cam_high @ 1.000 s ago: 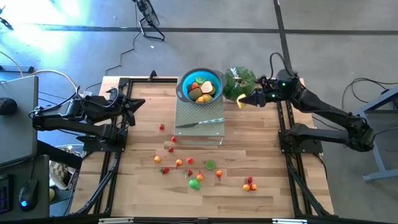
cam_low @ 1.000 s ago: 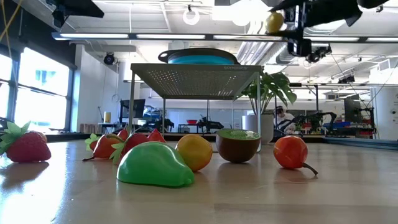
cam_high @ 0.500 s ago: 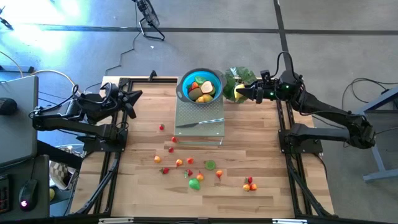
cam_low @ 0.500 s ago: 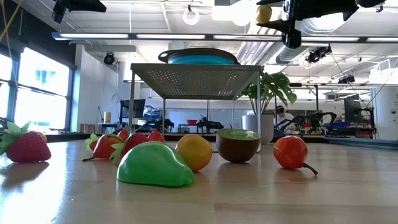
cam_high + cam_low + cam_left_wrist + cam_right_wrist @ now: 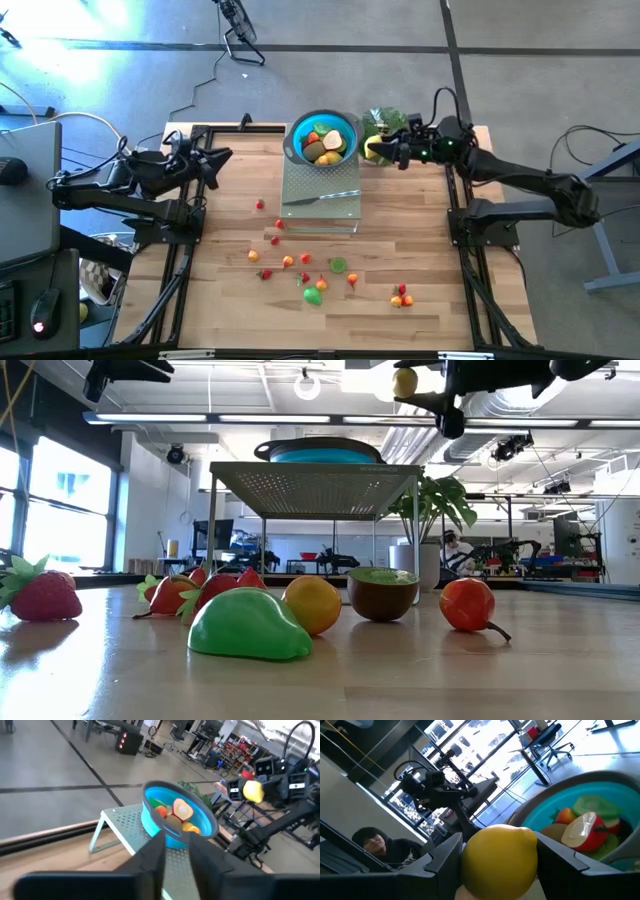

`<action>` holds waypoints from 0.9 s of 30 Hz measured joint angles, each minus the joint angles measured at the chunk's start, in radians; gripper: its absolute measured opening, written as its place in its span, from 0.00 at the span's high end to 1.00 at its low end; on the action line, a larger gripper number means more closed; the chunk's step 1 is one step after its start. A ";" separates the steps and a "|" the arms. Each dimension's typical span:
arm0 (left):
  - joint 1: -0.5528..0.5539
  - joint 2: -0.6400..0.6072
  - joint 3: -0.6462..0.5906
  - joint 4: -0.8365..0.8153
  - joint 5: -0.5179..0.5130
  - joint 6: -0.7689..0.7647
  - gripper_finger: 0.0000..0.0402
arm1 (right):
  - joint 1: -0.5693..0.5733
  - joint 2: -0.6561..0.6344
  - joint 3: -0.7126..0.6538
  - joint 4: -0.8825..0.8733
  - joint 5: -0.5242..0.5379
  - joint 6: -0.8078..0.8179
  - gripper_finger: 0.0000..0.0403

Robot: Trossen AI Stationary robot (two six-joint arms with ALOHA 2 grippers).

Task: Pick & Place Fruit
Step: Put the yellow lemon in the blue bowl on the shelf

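right gripper (image 5: 384, 151) clamped on a smooth, rounded yellow lemon (image 5: 499, 854), raised just beside the blue bowl (image 5: 322, 137) – glossy cut fruit (image 5: 584, 830) inside. left gripper (image 5: 216, 160) parked well apart, fingers slightly apart, holding nothing.

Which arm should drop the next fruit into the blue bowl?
The right. Its gripper is shut on the yellow lemon just beside the blue bowl. The left gripper holds nothing and sits farther off at the table's left side.
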 joint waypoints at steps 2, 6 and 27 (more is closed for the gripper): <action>0.000 0.000 0.000 0.000 0.000 -0.025 0.71 | 0.000 0.017 0.000 0.030 -0.005 0.000 0.49; 0.000 0.000 0.000 0.001 0.001 -0.114 0.52 | 0.000 0.047 0.000 0.099 -0.016 0.000 0.49; 0.000 0.007 0.000 0.159 -0.015 -0.154 0.30 | 0.091 0.261 0.300 -0.004 0.084 -0.243 0.49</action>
